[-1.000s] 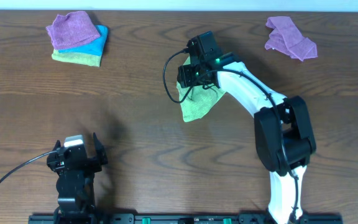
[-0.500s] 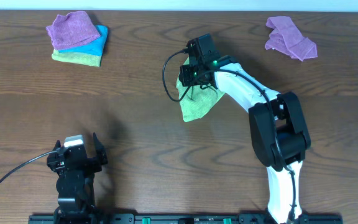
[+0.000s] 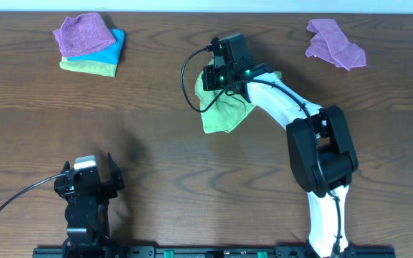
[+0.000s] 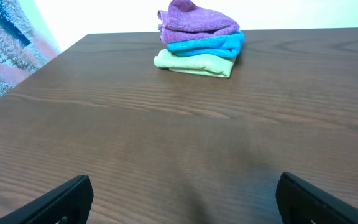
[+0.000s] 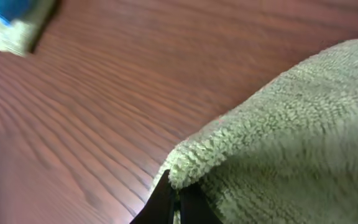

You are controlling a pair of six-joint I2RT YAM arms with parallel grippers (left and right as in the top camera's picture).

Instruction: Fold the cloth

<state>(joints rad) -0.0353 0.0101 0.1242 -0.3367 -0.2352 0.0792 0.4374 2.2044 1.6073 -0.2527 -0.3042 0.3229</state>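
Right end effector (image 5: 174, 198) pinching green cloth (image 3: 219, 115)
The cloth edge now lies farther left than half a second ago; left end effector (image 3: 89, 166) sits spread at near-left of counter (image 3: 156, 165).

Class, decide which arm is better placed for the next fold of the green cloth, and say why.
Right. The right gripper is shut on the green cloth; the left gripper sits open, well apart from it.

Cloth (image 3: 221, 113) being held mid-table (image 3: 156, 154) by right gripper (image 5: 174, 198). Stack of cloths (image 3: 90, 44) being kept far-left; crumpled cloth (image 3: 334, 43) far-right. Left gripper (image 4: 184, 202) being kept near-left.
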